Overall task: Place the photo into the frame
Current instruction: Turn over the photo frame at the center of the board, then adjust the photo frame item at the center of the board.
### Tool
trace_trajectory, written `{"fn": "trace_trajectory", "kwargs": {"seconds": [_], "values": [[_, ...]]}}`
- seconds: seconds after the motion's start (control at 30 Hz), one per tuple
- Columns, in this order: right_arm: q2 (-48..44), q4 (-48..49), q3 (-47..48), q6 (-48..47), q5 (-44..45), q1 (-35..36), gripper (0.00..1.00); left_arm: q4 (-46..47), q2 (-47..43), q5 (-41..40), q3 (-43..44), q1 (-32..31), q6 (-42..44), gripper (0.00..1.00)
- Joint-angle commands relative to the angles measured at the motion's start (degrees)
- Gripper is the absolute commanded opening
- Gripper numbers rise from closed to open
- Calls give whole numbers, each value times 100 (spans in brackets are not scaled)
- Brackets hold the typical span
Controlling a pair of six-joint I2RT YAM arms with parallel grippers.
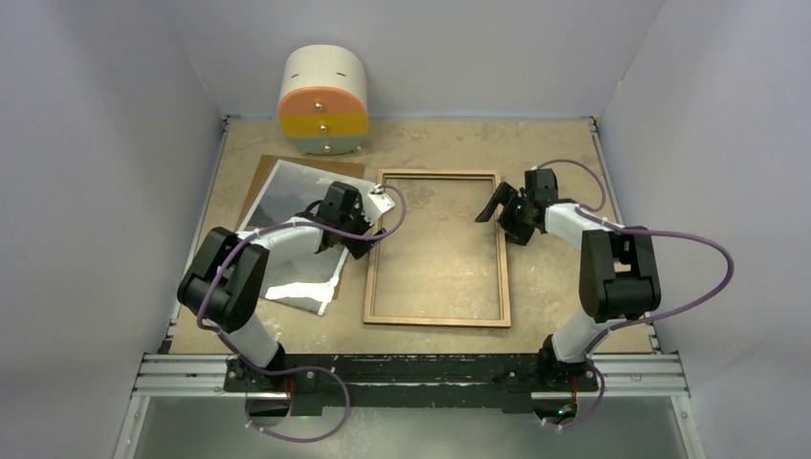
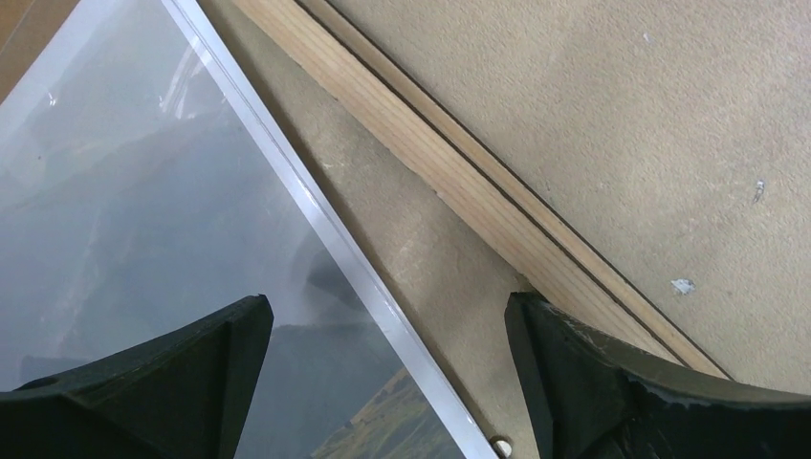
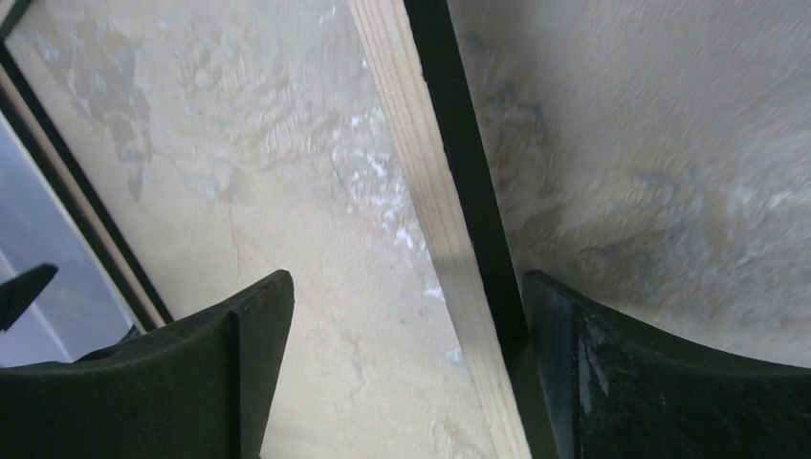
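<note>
Left claw (image 2: 383, 316) wide apart, empty, over photo (image 2: 143, 191) edge; right claw (image 3: 406, 287) spread astride frame (image 3: 421, 191) rail, gripping nothing.

Left arm (image 1: 287, 239) and right arm (image 1: 574, 220) extended, jaws seemingly wide.

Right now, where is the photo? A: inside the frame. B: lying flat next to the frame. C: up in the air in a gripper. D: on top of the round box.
B: the photo lies flat beside the frame, outside its wooden rim, with a strip of table between them.
</note>
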Motion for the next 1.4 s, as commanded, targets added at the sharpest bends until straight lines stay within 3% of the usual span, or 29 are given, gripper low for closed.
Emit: {"fn": "trace_trajectory", "kwargs": {"seconds": [0.0, 0.07, 0.27, 0.43, 0.53, 0.63, 0.7, 0.87, 0.97, 1.1, 1.2, 1.37], "values": [[324, -460, 212, -342, 826, 12, 94, -482, -152, -54, -158, -30, 161, 100], [341, -600, 249, -379, 1023, 12, 99, -493, -167, -73, -176, -33, 176, 100], [99, -887, 277, -433, 1829, 7, 99, -548, -140, -71, -148, -32, 184, 100], [-1026, -853, 419, -327, 2649, 106, 99, -1255, -237, -107, 537, -24, 106, 100], [-1647, -557, 333, 790, 2084, 61, 99, -1703, -539, -1, 989, 66, 121, 100], [-1432, -138, 665, 656, 933, 13, 95, -2108, -795, 221, 1494, 355, 131, 100], [-1219, 53, 941, 452, 740, 83, 90, -2397, -864, 459, 1878, 745, 114, 100], [-623, -531, 2034, 207, 2017, 1712, 92, -2852, -820, 756, 2524, 2002, 287, 100], [-82, -692, 2715, 406, 2189, 2633, 91, -2813, -823, 782, 2518, 2715, 385, 99], [878, -645, 3727, 560, 2334, 3842, 92, -2599, -687, 123, 2377, 3505, 364, 100], [1751, -877, 4624, 564, 2376, 4379, 93, -2262, -470, -798, 2235, 3799, 215, 100], [2649, -841, 5205, 827, 2296, 4635, 92, -1792, -142, -1353, 2084, 4265, -135, 100]]}}
